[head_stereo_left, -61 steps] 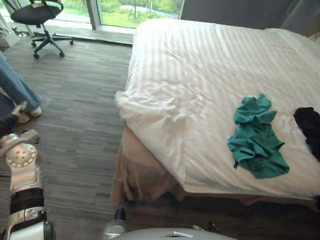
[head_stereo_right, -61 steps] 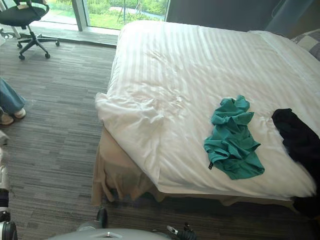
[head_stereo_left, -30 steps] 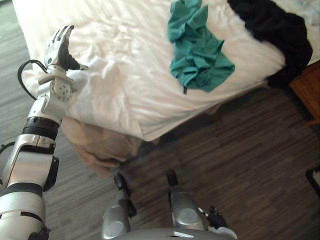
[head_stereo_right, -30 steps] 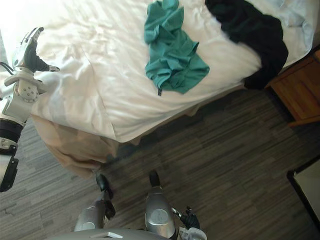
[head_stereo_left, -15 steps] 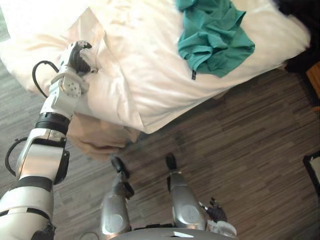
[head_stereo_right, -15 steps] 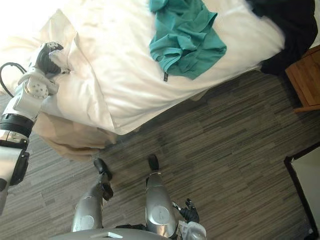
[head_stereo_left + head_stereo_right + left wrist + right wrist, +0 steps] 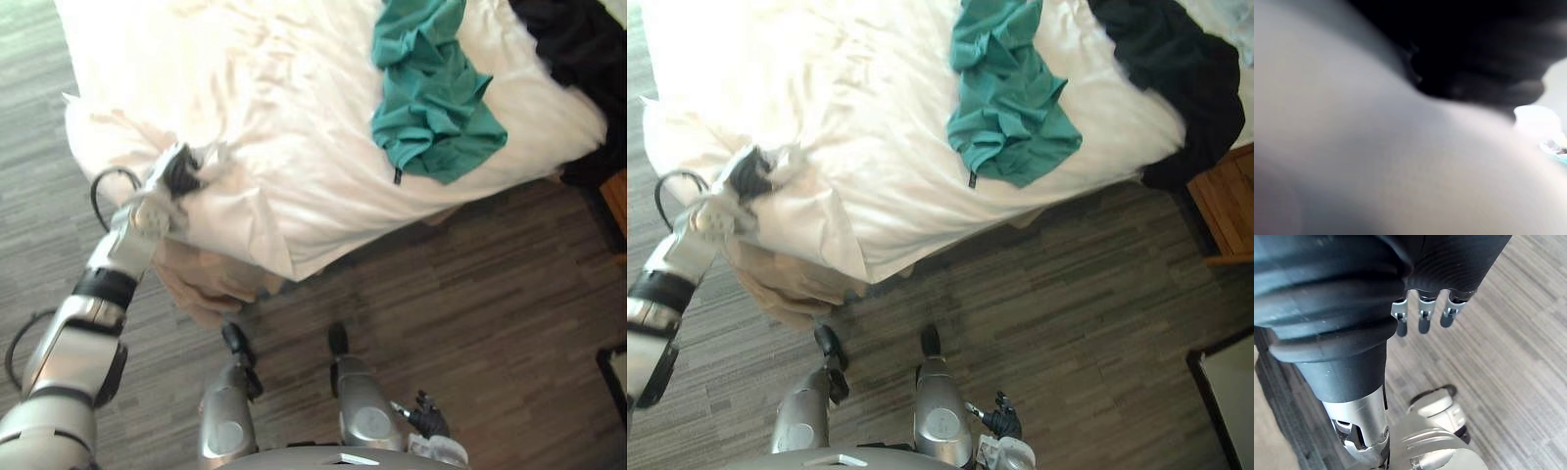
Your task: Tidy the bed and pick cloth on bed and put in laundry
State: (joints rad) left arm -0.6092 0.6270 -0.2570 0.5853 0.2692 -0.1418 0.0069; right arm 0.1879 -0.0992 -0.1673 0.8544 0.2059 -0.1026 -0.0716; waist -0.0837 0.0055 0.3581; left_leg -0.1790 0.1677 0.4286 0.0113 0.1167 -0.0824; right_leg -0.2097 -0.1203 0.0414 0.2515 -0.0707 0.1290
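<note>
A white striped duvet (image 7: 294, 147) covers the bed, and its near left corner is bunched up. My left hand (image 7: 179, 174) is at that corner with its fingers curled into the white fabric, shut on it. In the left wrist view the duvet (image 7: 1376, 161) lies pressed close against the dark hand. A crumpled green cloth (image 7: 431, 98) lies on the duvet near the bed's front edge. To its right, a black cloth (image 7: 1176, 59) drapes over the right edge. My right hand (image 7: 1420, 316) hangs over the wooden floor, fingers straight and empty.
A beige bed skirt (image 7: 196, 284) hangs below the gripped corner. A wooden nightstand (image 7: 1227, 211) stands at the bed's right side, and a dark-framed object (image 7: 1225, 392) is at the lower right. Grey plank floor (image 7: 1068, 323) runs in front of the bed.
The view has shifted. My left hand went from open above the duvet's corner to curled shut on it, and the corner is now bunched and drawn toward me.
</note>
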